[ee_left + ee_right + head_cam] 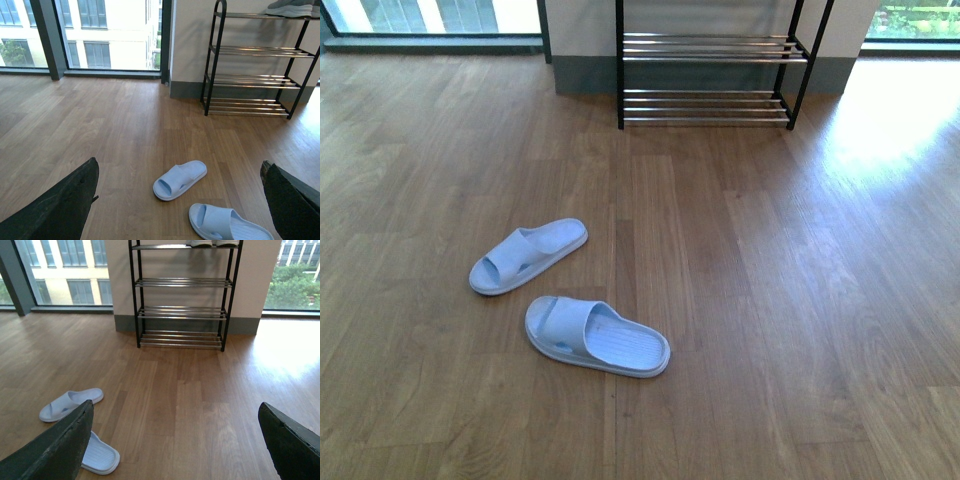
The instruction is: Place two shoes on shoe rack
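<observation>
Slippers: two pale blue open-toe slides are seen sole down on the wooden floor [800, 300], well short of the shoe rack [710, 47] and apart from it.
Slipper nearer the rack [528, 256]: it is set out beyond the rack's left post, angled, with its heel turned towards the rack.
Slipper farther from the rack [597, 336]: it is laid roughly crosswise to the rack, close to the other slipper but not touching it.
Shoe rack: a black frame with chrome rod shelves is stood against the wall between two windows.
Sneakers [292, 7]: a grey pair with white soles is seen on the rack's top shelf, cut off by the picture edge.
Left gripper [178, 165]: the fingers are spread wide and it is held above the floor, with both slippers seen between it and the rack.
Right gripper [175, 404]: the fingers are likewise spread wide and it is pointed at the rack, well away from it.
</observation>
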